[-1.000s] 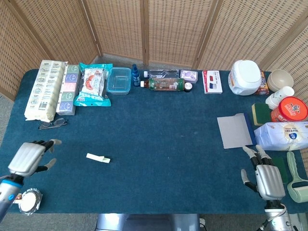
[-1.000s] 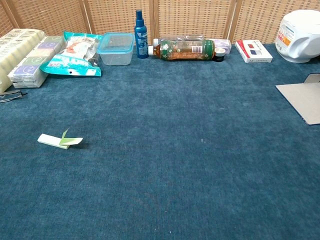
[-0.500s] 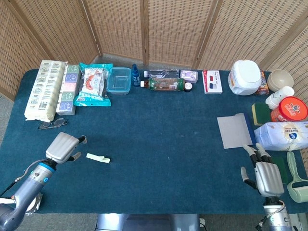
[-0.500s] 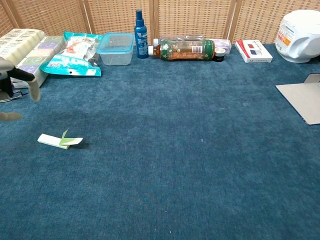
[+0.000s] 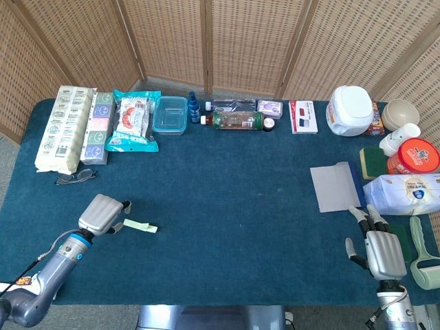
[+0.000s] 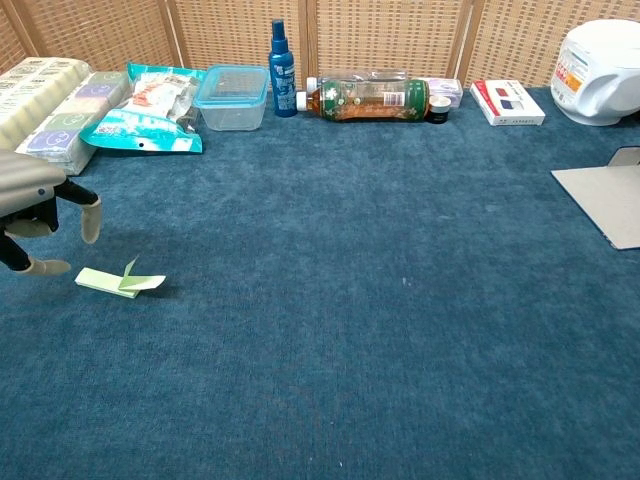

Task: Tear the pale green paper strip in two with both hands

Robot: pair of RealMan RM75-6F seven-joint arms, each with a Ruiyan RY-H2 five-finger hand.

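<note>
L hand (image 5: 102, 214), silver-backed w/ dark fingers, hovers low over the dark blue carpeted bench (image 5: 227, 206) near the front-left edge, palm down, back of hand up. Forearm runs back toward the front-left corner. In chest view its fingers (image 6: 90, 218) hang down, spread apart, tips pointing at the bench; nothing between them, so the hand is empty and unclenched. One fingertip sits just beside the left end of the pale green paper strip (image 5: 140, 225); can't tell if it touches.

The strip lies flat on the bench, just right of the L hand, w/ a small folded flap sticking up near its right end in chest view (image 6: 120, 282). It's in one piece.

R hand (image 5: 382, 251) hovers at the front-right edge, back up, fingers extended fwd and slightly apart, holding nothing. Not seen in chest view. Just right of it lies a pale green lint roller (image 5: 425, 261).

Farther back on the right: a grey flat card sheet (image 5: 335, 187), a white wet-wipes pack (image 5: 404, 193), a red-lidded tub (image 5: 414, 157), a white plastic jug (image 5: 351, 110).

Mid-left: thin-framed eyeglasses (image 5: 75, 177).

Along the far edge, L to R: a long white tissue pack (image 5: 62, 128), a teal snack bag (image 5: 131, 121), a clear plastic lidded box (image 5: 170, 114), a blue spray bottle (image 5: 194, 108), a tea bottle lying on its side (image 5: 237, 120), a red and blue small box (image 5: 303, 116). Behind all stands a woven rattan screen (image 5: 227, 41).
</note>
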